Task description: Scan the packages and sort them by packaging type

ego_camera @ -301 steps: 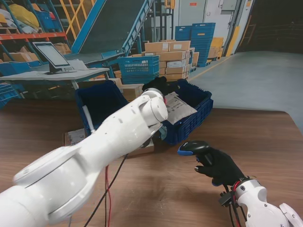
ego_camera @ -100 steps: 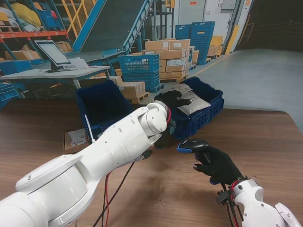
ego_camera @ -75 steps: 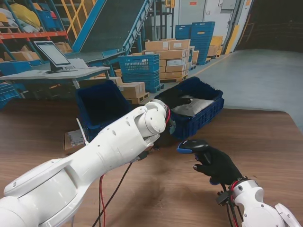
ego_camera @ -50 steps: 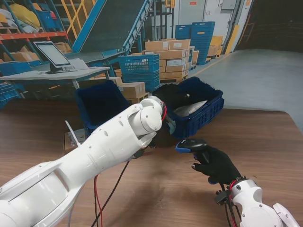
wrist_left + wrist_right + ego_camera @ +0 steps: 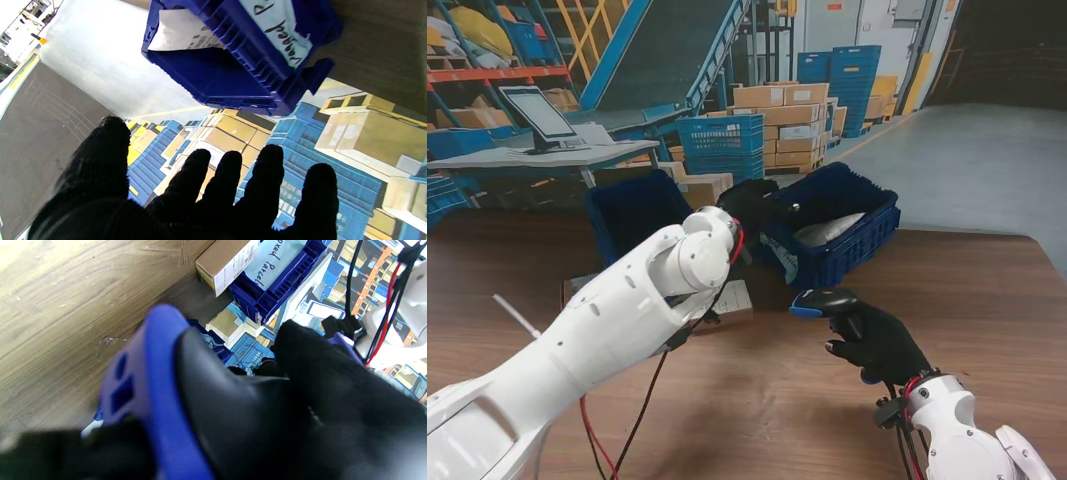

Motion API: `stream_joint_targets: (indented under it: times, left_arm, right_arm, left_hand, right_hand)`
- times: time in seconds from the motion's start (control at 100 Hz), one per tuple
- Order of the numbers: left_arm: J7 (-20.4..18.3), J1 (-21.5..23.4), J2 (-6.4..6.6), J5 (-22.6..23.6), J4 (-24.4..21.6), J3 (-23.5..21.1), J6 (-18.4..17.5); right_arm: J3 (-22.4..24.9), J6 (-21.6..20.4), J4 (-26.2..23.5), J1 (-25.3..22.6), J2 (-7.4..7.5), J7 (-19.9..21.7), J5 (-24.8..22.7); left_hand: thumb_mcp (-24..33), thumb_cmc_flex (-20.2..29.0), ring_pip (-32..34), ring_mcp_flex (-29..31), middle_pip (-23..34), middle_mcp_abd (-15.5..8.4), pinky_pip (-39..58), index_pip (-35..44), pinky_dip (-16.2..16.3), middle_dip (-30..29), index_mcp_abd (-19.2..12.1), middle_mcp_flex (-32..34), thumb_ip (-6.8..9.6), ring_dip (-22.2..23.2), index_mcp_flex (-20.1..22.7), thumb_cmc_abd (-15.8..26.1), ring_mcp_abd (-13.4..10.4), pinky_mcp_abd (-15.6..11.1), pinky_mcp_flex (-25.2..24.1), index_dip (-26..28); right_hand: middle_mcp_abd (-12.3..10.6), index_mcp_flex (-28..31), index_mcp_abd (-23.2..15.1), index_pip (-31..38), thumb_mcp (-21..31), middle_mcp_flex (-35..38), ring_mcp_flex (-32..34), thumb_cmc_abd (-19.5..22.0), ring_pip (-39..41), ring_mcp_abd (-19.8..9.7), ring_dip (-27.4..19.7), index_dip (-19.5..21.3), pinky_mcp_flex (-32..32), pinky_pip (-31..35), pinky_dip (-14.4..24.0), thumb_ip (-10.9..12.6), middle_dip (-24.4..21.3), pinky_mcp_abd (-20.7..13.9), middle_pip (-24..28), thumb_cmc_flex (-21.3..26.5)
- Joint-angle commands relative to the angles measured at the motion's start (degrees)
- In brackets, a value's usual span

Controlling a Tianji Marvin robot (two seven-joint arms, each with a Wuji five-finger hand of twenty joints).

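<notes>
While a white soft mailer (image 5: 827, 230) lies inside the right-hand blue crate (image 5: 859, 243) at the far side of the wooden counter (image 5: 987, 300), the sorting appears to be between packages: one parcel looks delivered, and a cardboard box (image 5: 727, 297) waits flat on the counter nearer to me, partly hidden behind the left arm. The left robot hand (image 5: 749, 198), in a black glove, hangs in the air between the two crates with its fingers (image 5: 230, 173) spread apart and nothing in them; the left wrist view shows only open air and that crate beyond the fingertips. A second blue crate (image 5: 632, 215) stands to the left, and a paper label on its side seems to read "Boxed Parcels" in the right wrist view, though part is cut off. The right robot hand (image 5: 877, 345) is closed around a handheld barcode scanner (image 5: 822, 300) with a blue head, held well above the counter and aimed leftward toward the box. Judging by this, the next move calls for the left robot hand to come down onto the box, lift it and turn its label to the scanner, then carry it to the left crate.
</notes>
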Motion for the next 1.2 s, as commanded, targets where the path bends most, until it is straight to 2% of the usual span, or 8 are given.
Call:
stream_joint_targets:
  times: [0.0, 0.17, 0.37, 0.55, 0.78, 1.19]
  left_arm:
    - [-1.26, 1.63, 1.72, 0.26, -1.03, -0.45, -0.23]
    - [-3.91, 6.05, 4.59, 2.94, -5.17, -3.39, -1.76]
    - [-7.53, 9.22, 6.92, 4.89, -7.02, -5.43, -3.93]
    - [-8.70, 10.17, 7.57, 5.46, -5.56, -5.72, -5.35]
    - [-9.08, 10.93, 7.68, 4.46, -2.97, -5.79, -7.24]
    - [-11.11, 13.76, 9.13, 6.11, -2.05, -6.45, -10.29]
  right_arm:
    - [-0.21, 0.28, -1.07, 0.00, -0.57, 0.48, -0.29]
    - [-0.72, 0.30, -1.22, 0.27, -0.62, 0.04, -0.76]
    - [-1.24, 0.01, -0.91, 0.66, -0.68, -0.43, -0.83]
    - [-1.61, -0.25, -0.50, 1.08, -0.69, -0.52, -0.64]
    - [-1.84, -0.42, -0.18, 1.23, -0.70, -0.53, -0.31]
    - [-2.05, -0.77, 0.30, 1.32, -0.72, -0.40, 0.56]
  left_hand:
    - [-0.52, 0.79, -1.17, -1.74, -0.02, -0.72, 0.62, 0.58, 0.73, -0.27, -1.07, 0.11, 0.98, -0.42, 0.65, 1.53, -0.73, -1.11, -0.61, 0.34]
    - [-0.66, 0.74, -1.19, -1.87, -0.04, -0.67, 0.61, 0.54, 0.80, -0.32, -1.11, -0.04, 0.97, -0.45, 0.51, 1.69, -0.81, -1.15, -0.64, 0.32]
    - [-0.90, 0.66, -1.47, -2.55, -0.24, -0.72, 0.40, 0.37, 0.79, -0.44, -1.13, -0.75, 0.96, -0.57, 0.01, 2.01, -0.71, -1.27, -0.96, 0.26]
    - [-1.20, 0.41, -1.67, -3.17, -0.45, -0.64, 0.18, 0.24, 0.77, -0.61, -1.11, -1.66, 0.94, -0.67, -0.43, 1.89, -0.73, -1.36, -1.19, 0.20]
    - [-1.48, -0.22, -2.18, -4.60, -0.86, -0.31, -0.44, 0.06, 0.62, -0.93, -0.95, -3.56, 0.95, -0.88, -1.08, 1.82, -0.70, -1.51, -1.82, 0.12]
    - [-1.89, -1.11, -3.16, -6.86, -1.37, -0.02, -1.96, -0.42, 0.36, -1.56, -0.65, -6.38, 0.86, -1.37, -2.83, 1.86, -0.62, -1.86, -2.73, -0.05]
  right_hand:
    - [1.51, 0.52, -3.58, 0.00, 2.86, 1.15, 3.55, 0.73, 3.36, -3.78, 2.43, 0.51, 0.26, 0.84, 0.89, -0.14, 1.20, 0.10, 0.52, 4.37]
    - [1.44, 0.52, -3.58, 0.00, 2.82, 1.18, 3.59, 0.73, 3.36, -3.80, 2.43, 0.51, 0.25, 0.84, 0.90, -0.16, 1.19, 0.12, 0.50, 4.30]
    - [1.48, 0.52, -3.58, 0.00, 2.87, 1.20, 3.60, 0.65, 3.37, -3.76, 2.43, 0.51, 0.37, 0.89, 0.90, -0.13, 1.20, 0.17, 0.50, 4.39]
    - [1.45, 0.52, -3.58, 0.00, 2.88, 1.20, 3.69, 0.67, 3.38, -3.86, 2.43, 0.52, 0.41, 0.91, 0.90, -0.13, 1.21, 0.17, 0.50, 4.37]
    - [1.49, 0.52, -3.58, -0.01, 2.88, 1.22, 3.68, 0.68, 3.37, -3.91, 2.43, 0.52, 0.42, 0.89, 0.89, -0.14, 1.21, 0.11, 0.51, 4.37]
    - [1.63, 0.50, -3.49, -0.02, 2.88, 1.21, 3.70, 0.68, 3.50, -3.92, 2.46, 0.52, 0.50, 0.97, 0.89, -0.11, 1.24, 0.06, 0.55, 4.44]
